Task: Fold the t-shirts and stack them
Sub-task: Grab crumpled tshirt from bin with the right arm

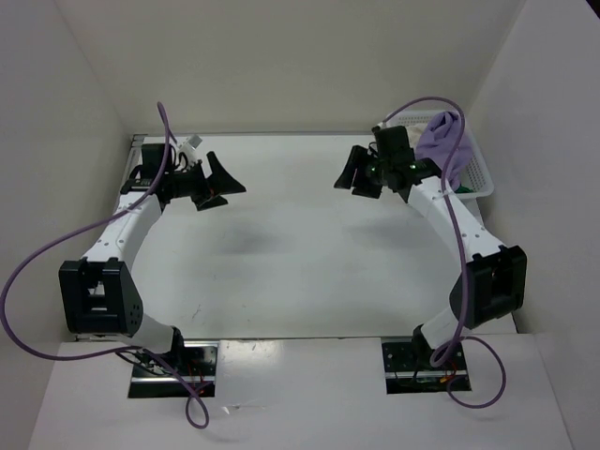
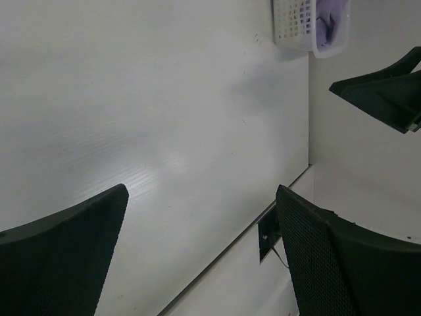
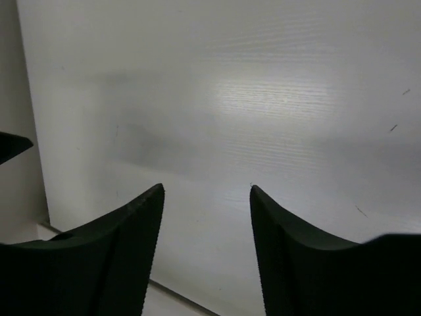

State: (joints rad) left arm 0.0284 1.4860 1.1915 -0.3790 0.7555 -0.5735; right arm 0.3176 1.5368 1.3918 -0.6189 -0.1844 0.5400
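Observation:
A lavender purple t-shirt (image 1: 441,136) lies bunched on top of a white mesh basket (image 1: 482,174) at the back right of the table. In the left wrist view the shirt (image 2: 332,20) shows inside the basket (image 2: 293,23). A sliver of green cloth (image 1: 464,193) shows at the basket's near edge. The cream shirt is partly hidden. My left gripper (image 1: 222,184) (image 2: 202,191) is open and empty above the back left of the table. My right gripper (image 1: 356,178) (image 3: 207,187) is open and empty, just left of the basket.
The white table (image 1: 291,253) is walled by white panels at the back and on both sides. Purple cables loop off both arms. The right gripper's fingers (image 2: 385,99) show in the left wrist view.

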